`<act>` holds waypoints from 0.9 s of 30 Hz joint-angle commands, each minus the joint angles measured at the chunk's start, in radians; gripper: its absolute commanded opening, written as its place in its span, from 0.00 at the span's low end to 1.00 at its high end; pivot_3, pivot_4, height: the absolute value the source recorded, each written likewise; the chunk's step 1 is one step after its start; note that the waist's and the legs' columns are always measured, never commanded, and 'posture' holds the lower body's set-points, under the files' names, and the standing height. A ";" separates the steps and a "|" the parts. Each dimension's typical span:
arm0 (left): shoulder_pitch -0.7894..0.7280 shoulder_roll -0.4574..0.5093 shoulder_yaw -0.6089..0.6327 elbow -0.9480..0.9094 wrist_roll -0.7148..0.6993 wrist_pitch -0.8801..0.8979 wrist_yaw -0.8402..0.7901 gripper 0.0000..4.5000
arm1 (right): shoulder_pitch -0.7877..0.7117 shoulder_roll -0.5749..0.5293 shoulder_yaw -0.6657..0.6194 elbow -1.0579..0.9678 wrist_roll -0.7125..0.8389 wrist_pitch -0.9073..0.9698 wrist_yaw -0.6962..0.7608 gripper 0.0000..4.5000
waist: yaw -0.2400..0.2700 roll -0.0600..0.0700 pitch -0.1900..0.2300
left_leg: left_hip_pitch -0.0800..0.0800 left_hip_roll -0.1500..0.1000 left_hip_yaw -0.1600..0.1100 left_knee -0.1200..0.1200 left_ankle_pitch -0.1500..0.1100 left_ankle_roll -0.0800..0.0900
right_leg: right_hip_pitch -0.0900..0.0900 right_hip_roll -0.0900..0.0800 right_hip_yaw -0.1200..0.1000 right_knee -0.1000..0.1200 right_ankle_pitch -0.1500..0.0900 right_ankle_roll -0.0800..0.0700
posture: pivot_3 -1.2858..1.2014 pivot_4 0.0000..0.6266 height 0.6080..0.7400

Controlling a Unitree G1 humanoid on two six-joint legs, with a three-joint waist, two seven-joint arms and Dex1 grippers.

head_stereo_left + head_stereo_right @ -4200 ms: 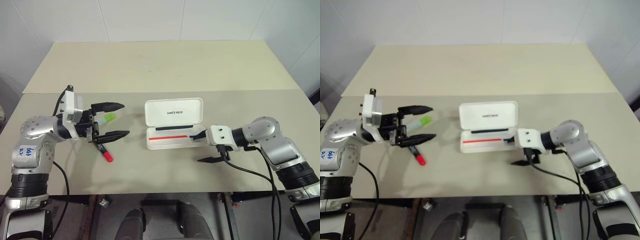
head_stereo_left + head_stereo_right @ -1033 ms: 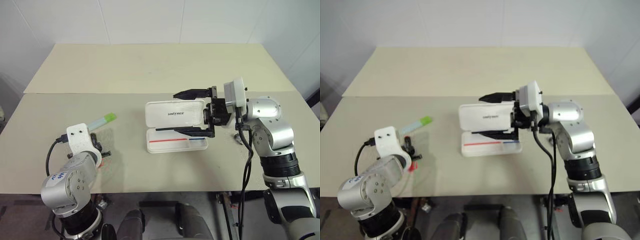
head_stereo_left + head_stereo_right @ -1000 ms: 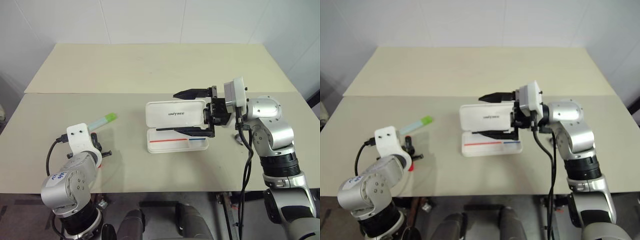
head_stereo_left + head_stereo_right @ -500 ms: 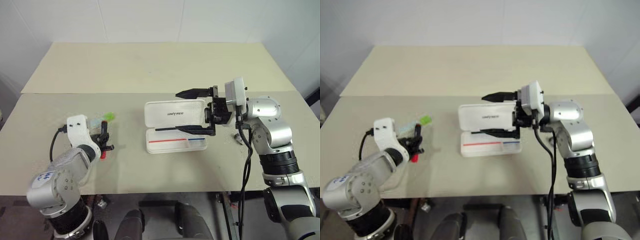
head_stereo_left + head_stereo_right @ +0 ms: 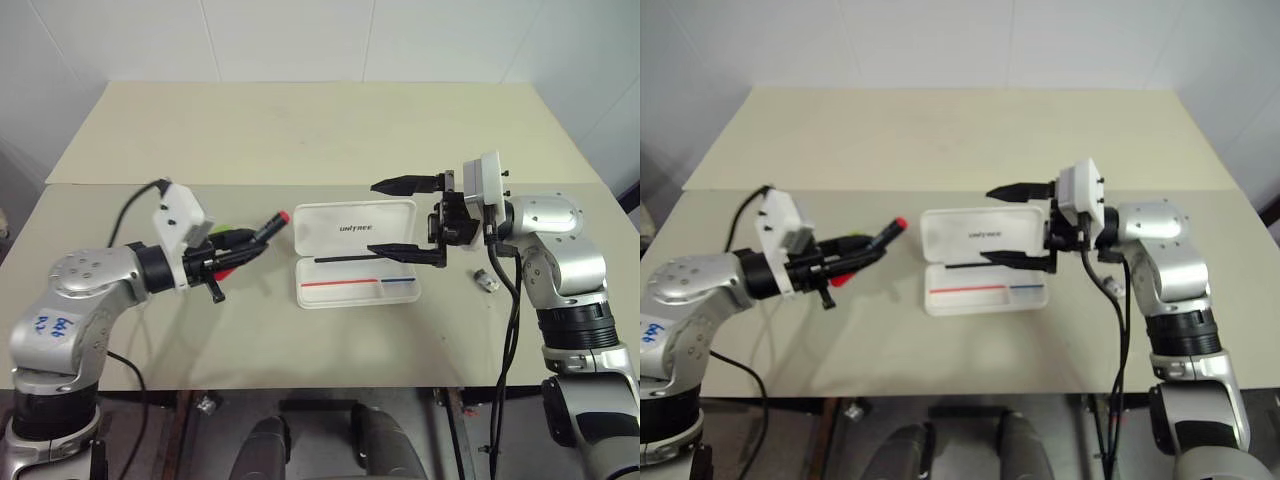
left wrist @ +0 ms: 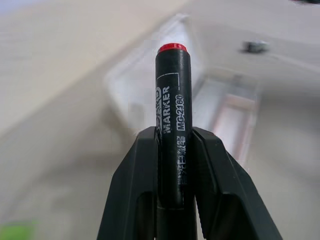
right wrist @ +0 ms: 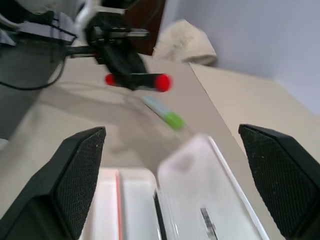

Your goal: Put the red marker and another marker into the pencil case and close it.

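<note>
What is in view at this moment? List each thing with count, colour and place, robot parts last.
red marker: one, black barrel with red end, held off the table in the left gripper, red end toward the case.
another marker: one, pale green highlighter, lying on the table behind the left gripper.
pencil case: one, white, open near mid-table, lid up at the back, red and blue stripes in the tray.
small grey object: one, on the table beside the right arm; too small to identify.
table: one, beige, a seam running across it.
left gripper: one, black fingers shut on the red marker.
right gripper: one, black fingers wide open at the case's right end, one behind the lid and one in front of it.
</note>
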 commanded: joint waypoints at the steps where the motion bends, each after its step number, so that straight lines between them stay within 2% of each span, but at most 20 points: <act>1: -0.070 0.013 -0.079 0.028 -0.007 -0.093 -0.086 0.14 | 0.028 -0.058 -0.070 0.050 -0.027 -0.037 -0.019 1.00 | 0.005 0.000 0.000 | 0.000 0.000 0.000 -0.001 0.000 0.000 | 0.000 0.000 -0.001 -0.001 0.000 0.000 | 0.52 0.24 1.00; 5: -0.146 -0.016 -0.193 0.114 0.037 -0.167 -0.132 0.14 | 0.085 -0.098 -0.096 0.091 -0.055 -0.070 -0.024 1.00 | 0.009 0.001 0.000 | -0.001 0.002 0.001 -0.004 -0.001 0.000 | -0.001 0.002 0.000 -0.003 0.000 0.000 | 0.52 0.24 1.00; 13: -0.310 -0.127 -0.388 0.339 0.183 -0.316 -0.147 0.14 | 0.199 -0.130 -0.129 0.029 -0.047 -0.059 -0.044 1.00 | 0.011 0.001 0.000 | 0.000 0.001 0.002 -0.001 -0.001 0.000 | -0.001 0.002 0.001 0.000 0.000 0.001 | 0.52 0.24 1.00; 27: -0.433 -0.299 -0.519 0.687 0.400 -0.542 -0.123 0.14 | 0.337 -0.134 -0.161 -0.216 0.029 0.062 -0.103 1.00 | 0.020 0.001 0.000 | 0.000 0.000 0.002 0.006 0.000 0.001 | 0.000 0.003 0.001 0.007 0.000 0.002 | 0.52 0.24 1.00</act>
